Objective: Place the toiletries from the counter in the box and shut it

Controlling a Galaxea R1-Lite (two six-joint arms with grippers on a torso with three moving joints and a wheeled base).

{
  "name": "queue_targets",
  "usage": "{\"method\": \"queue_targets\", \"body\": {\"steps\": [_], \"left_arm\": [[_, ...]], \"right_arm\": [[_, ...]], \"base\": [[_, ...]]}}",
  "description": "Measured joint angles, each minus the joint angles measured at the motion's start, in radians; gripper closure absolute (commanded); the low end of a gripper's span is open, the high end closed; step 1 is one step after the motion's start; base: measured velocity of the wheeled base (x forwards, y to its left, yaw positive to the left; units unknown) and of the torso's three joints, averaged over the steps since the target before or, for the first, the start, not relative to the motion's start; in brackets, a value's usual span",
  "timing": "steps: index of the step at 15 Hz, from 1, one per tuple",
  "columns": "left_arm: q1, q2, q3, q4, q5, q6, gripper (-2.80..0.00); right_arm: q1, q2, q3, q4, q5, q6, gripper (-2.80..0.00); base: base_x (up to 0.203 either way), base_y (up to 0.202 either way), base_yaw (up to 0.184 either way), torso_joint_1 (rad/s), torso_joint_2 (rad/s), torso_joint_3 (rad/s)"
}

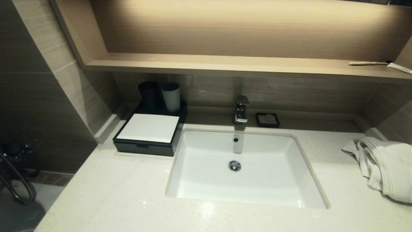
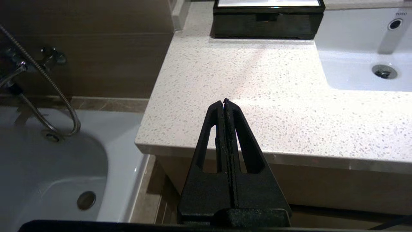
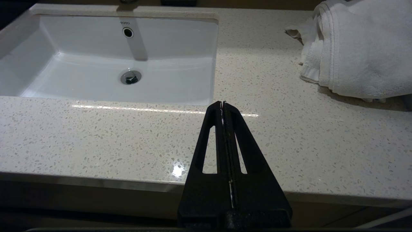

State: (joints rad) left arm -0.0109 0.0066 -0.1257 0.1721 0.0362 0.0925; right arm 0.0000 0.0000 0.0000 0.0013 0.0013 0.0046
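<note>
From my left gripper (image 2: 224, 101), fingers pressed together empty, the box (image 2: 268, 20) lay straight ahead at the worktop's (image 2: 257, 96) back edge, apparently closed.

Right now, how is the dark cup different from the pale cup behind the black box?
The dark cylindrical cup is near-black; the pale cylindrical cup is off-white. The dark cup stands nearer the wall on the left, the pale cup nearer the chrome tap. Both stand upright, side by side, behind the black box.
</note>
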Motion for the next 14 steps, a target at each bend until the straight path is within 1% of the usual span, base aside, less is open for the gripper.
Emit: {"method": "queue_targets", "body": {"steps": [1,3,5,7,14], "left_arm": [[0.000,-0.004,0.039,-0.060,-0.013,0.016,0.00],[0.000,-0.006,0.086,-0.154,-0.036,0.024,0.00],[0.000,-0.008,0.112,-0.164,-0.045,0.021,0.00],[0.000,-0.009,0.122,-0.166,-0.052,-0.006,0.00],[-0.001,-0.009,0.126,-0.164,-0.051,-0.014,0.00]], "right_arm": [[0.000,0.000,0.000,0.000,0.000,0.000,0.00],[0.000,0.000,0.000,0.000,0.000,0.000,0.00],[0.000,0.000,0.000,0.000,0.000,0.000,0.00],[0.000,0.000,0.000,0.000,0.000,0.000,0.00],[0.000,0.000,0.000,0.000,0.000,0.000,0.00]], "base": [[0.000,0.000,0.000,0.000,0.00,0.000],[0.000,0.000,0.000,0.000,0.00,0.000],[0.000,0.000,0.000,0.000,0.00,0.000],[0.000,0.000,0.000,0.000,0.00,0.000],[0.000,0.000,0.000,0.000,0.00,0.000]]}}
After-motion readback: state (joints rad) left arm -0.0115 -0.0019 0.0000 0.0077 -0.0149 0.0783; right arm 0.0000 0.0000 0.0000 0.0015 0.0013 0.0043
